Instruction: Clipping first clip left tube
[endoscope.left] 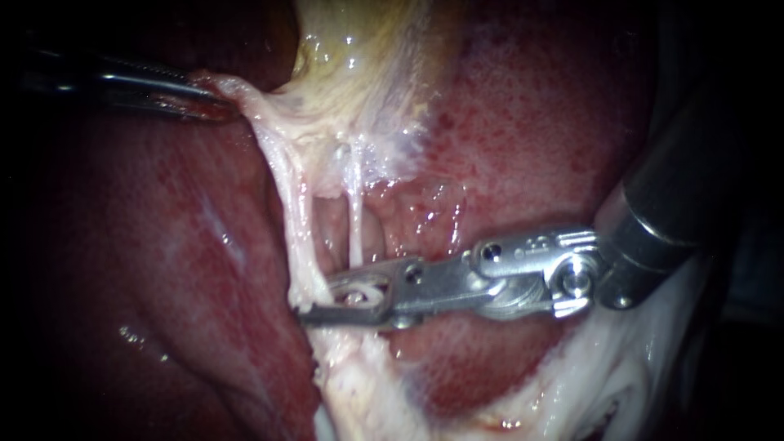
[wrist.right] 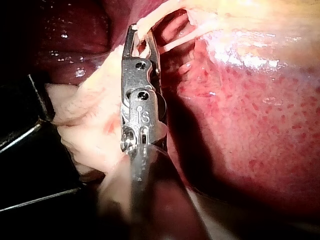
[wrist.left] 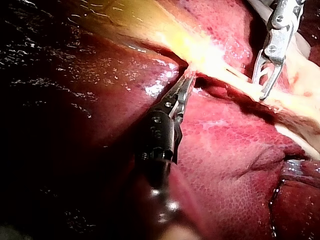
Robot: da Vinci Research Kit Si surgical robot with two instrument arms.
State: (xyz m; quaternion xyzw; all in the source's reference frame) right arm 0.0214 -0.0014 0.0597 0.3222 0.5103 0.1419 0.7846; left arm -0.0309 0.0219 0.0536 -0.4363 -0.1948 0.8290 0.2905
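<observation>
Right instrument (endoscope.left: 328, 300) comes in from 3 o'clock, nearly closed around the thin tube (endoscope.left: 356, 233) near the middle. Left instrument (endoscope.left: 206, 102), at 10 o'clock, pinches pale tissue (endoscope.left: 249, 96).

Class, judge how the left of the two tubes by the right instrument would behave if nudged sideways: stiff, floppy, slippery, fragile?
Probably floppy: the left tube is a flat strand, seemingly straight only under tension. Likely slippery: wet glints shine on the pale tissue. Possibly fragile: it looks thin beside the right instrument.
</observation>
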